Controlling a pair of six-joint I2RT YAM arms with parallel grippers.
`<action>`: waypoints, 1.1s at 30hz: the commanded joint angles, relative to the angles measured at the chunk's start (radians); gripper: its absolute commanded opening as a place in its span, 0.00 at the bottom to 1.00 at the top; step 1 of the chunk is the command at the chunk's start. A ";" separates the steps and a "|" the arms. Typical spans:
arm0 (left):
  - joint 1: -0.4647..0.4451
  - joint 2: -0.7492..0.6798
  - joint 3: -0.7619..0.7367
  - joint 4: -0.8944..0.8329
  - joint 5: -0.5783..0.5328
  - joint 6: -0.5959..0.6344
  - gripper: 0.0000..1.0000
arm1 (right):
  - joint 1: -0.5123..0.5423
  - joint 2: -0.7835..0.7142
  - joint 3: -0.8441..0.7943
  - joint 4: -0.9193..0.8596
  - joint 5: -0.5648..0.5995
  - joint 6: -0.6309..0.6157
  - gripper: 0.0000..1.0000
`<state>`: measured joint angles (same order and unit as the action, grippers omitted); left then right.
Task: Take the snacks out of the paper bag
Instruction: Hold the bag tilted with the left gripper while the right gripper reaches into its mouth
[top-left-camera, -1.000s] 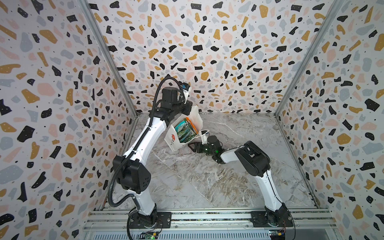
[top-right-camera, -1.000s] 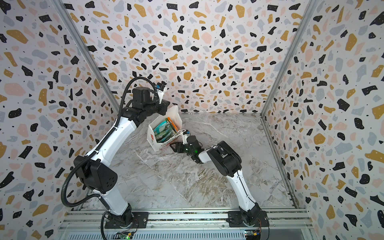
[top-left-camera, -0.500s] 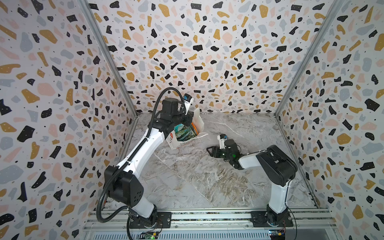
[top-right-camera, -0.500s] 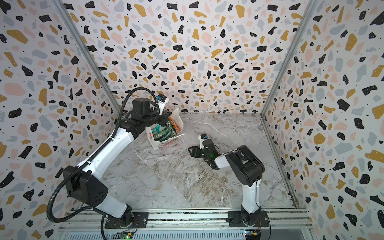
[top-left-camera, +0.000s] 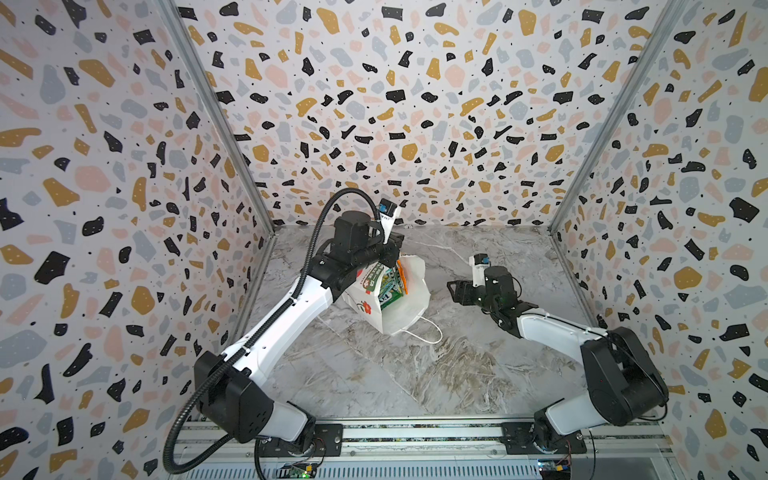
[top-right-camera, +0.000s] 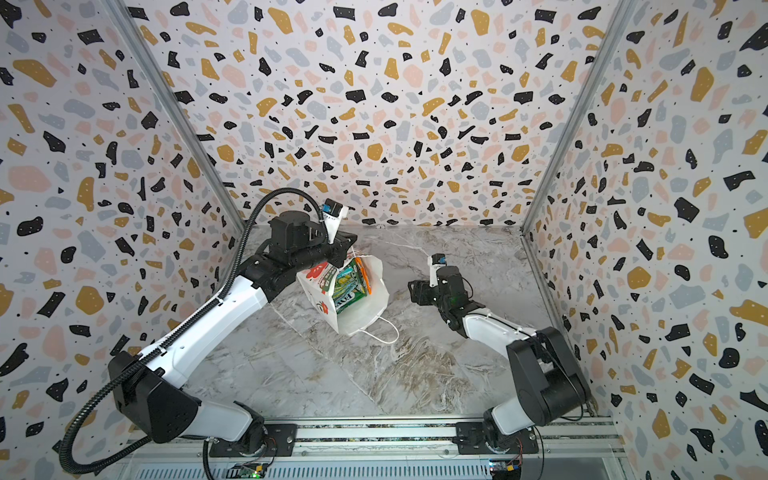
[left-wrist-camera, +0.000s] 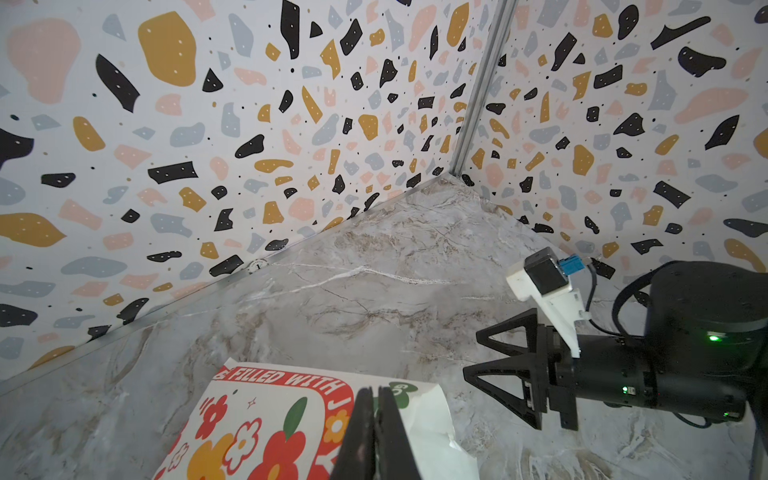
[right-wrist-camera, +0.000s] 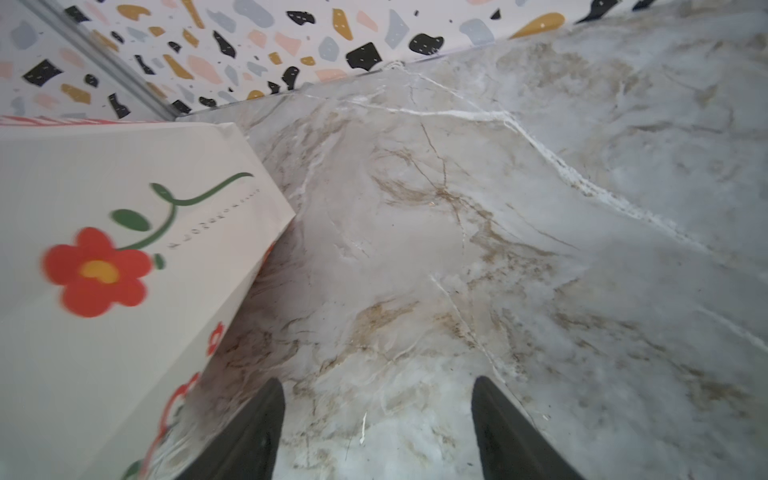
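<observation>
**Packets all in the bag, right gripper waiting empty**

The candy packets (top-left-camera: 388, 284) are all sitting inside the white paper bag (top-left-camera: 409, 307), green and teal edges showing with one orange edge beside them. The bag is leaning just left of the table's centre, its mouth tipping toward 4 o'clock. At the bag's 11 o'clock the left gripper (left-wrist-camera: 372, 395) is pinching the rim, jaws pressed together on the paper. At its 3 o'clock the right gripper (top-left-camera: 455, 291) is hovering apart from it, jaws spread and carrying nothing.

The risks, as I'm reading them:
- Thin paper may tear or slip from that pinch.
- The glossy packets could slide out in a heap.
- The cord handle (top-left-camera: 424, 332), trailing at 5 o'clock, could snag a finger reaching in.

The marble-look tabletop (top-left-camera: 374, 374) is looking smooth, and terrazzo walls (top-left-camera: 374, 104) are closing in on three sides.
</observation>
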<state>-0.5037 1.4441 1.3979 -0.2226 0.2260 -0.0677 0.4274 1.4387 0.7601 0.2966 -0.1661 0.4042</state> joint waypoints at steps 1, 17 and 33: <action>-0.008 -0.009 -0.009 0.050 0.003 -0.041 0.00 | 0.013 -0.106 0.044 -0.062 -0.101 -0.080 0.70; -0.009 -0.055 -0.044 0.068 0.009 0.006 0.00 | 0.303 -0.013 0.243 -0.212 -0.287 -0.277 0.58; -0.009 -0.111 -0.090 0.086 -0.002 0.017 0.00 | 0.387 0.219 0.364 -0.239 0.016 -0.278 0.51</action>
<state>-0.5117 1.3613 1.3186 -0.1970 0.2260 -0.0635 0.8101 1.6512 1.0794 0.0628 -0.2424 0.1200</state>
